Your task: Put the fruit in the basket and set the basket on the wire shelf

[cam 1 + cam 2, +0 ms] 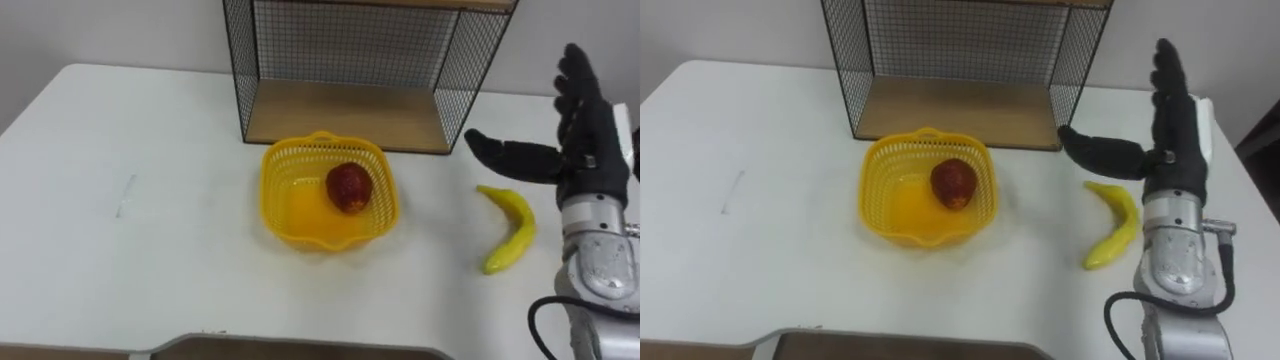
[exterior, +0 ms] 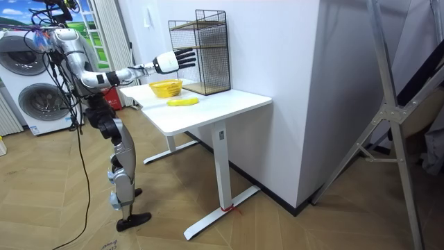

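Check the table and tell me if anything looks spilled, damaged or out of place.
Nothing is spilled or damaged. Only the banana lies loose on the table, right of the basket, near the open right hand. The red fruit sits inside the basket.

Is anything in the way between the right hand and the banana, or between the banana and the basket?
Nothing visible. The open right hand hovers by the banana, and bare table lies between banana and basket, which holds one red fruit.
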Available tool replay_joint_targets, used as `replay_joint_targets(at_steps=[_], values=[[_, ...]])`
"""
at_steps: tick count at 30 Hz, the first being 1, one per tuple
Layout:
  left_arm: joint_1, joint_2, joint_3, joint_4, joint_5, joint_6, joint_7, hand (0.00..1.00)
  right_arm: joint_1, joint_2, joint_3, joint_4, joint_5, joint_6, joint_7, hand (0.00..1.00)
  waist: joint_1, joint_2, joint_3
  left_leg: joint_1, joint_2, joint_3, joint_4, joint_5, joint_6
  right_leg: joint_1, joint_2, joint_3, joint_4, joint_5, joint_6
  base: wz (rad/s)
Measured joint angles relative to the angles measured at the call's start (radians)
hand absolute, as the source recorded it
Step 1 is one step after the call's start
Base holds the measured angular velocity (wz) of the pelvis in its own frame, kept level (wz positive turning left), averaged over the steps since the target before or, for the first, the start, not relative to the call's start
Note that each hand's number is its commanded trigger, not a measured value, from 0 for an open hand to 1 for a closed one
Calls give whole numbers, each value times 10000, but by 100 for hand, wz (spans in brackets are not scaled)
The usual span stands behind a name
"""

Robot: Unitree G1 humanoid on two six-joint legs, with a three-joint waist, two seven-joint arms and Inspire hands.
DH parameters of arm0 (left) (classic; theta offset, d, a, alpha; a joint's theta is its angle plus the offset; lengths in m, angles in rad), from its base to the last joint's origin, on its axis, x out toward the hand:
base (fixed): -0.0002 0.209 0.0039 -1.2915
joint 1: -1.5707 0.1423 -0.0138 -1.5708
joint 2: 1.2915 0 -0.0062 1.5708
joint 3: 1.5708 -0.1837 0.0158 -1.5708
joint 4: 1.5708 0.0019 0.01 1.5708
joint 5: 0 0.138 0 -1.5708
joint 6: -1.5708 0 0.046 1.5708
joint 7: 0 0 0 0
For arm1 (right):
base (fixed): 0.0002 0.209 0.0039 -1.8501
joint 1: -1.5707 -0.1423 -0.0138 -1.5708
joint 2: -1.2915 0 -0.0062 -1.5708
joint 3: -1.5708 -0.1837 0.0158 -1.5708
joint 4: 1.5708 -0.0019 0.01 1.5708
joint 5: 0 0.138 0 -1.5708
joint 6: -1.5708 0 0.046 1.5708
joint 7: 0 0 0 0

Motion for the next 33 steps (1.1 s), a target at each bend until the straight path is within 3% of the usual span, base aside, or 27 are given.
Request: replay_joint_targets(at_steps=[6,14,17,21,27,33], values=[[-98,-11,49,-279,-76,136,-1,0,301,1,-30,1345,-116,269,-702,0,-32,-89,-45,26,1,49,-69,-1,1,-3,0,43,23,1,0,-1],[-139,-10,6,-376,-105,461,0,0,309,-2,146,2402,-115,670,-816,0,1,-63,15,129,2,63,-147,0,1,63,1,73,11,1,1,0],[-126,4,11,-353,-115,479,0,0,302,-21,305,2831,-193,778,-510,0,58,-14,77,159,2,82,-180,0,0,70,3,87,-2,1,1,-1],[-96,-17,22,-354,-94,504,0,0,301,-23,428,3531,-504,938,-22,0,88,-36,65,137,-3,78,-205,0,1,50,-3,54,1,-2,4,0],[-62,-20,97,-361,-67,844,-4,0,261,-46,452,3520,-1050,1109,414,0,107,-99,46,120,-2,83,-241,0,0,7,-6,39,0,-10,17,0],[-64,-19,195,-365,-54,1106,-3,0,258,-46,463,3502,-1742,1434,933,0,132,-207,-38,159,-4,93,-294,1,0,12,-5,36,3,-9,17,0]])
